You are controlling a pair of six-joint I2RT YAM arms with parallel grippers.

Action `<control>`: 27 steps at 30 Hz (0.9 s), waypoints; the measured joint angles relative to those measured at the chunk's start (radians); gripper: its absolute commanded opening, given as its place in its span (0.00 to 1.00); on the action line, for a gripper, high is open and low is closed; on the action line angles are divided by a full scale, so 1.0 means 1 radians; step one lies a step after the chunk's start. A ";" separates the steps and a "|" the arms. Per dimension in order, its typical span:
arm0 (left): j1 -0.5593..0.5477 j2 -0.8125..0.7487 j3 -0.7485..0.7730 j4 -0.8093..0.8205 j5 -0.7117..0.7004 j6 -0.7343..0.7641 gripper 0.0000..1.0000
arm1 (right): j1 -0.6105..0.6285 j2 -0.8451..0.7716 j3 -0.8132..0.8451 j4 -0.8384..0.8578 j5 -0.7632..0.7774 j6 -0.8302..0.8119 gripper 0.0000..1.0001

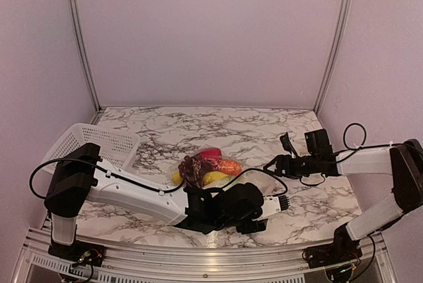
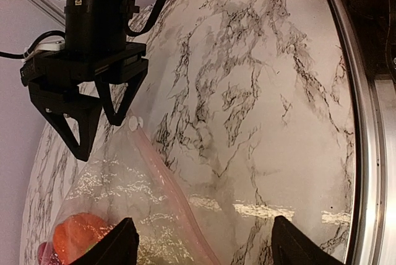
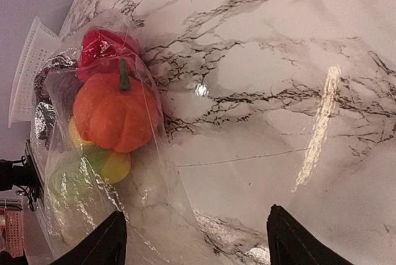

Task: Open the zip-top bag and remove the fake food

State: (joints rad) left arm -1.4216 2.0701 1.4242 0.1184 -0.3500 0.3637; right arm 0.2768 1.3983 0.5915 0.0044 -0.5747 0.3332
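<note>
Zip-top bag (image 2: 124, 197) lies flat near the middle of the table (image 1: 264, 124), well apart from the white basket (image 1: 99, 141) at the far left. The fake food (image 1: 206, 167) is all inside the clear plastic, bunched at the end nearer the basket. The orange piece (image 3: 114, 113) with its green stem touches the red piece (image 3: 102, 45). The yellow pieces (image 3: 114, 166) lie on its other side, and the dark grape bunch (image 1: 193, 166) is toward the basket. The rest of the bag is flat and crinkled, with the pink zip strip (image 2: 176, 206) running along one edge.

The left pincer (image 2: 204, 249) is spread wide and low over the table at the bag's near side. In its own view the zip strip passes between its fingers, and nothing is pinched. Whether a finger touches the plastic cannot be told.

The right pincer (image 3: 198, 243) is spread too and holds nothing. Seen from the left wrist, its tips point down just beside the corner of the bag where the zip strip ends.
</note>
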 measured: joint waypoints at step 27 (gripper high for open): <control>-0.018 0.105 0.011 -0.109 -0.362 0.097 0.00 | 0.031 -0.097 -0.088 0.112 -0.158 0.111 0.44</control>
State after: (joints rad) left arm -1.4395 2.1754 1.4353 0.0090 -0.7116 0.4606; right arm 0.3077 1.3018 0.5037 0.1165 -0.7326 0.4438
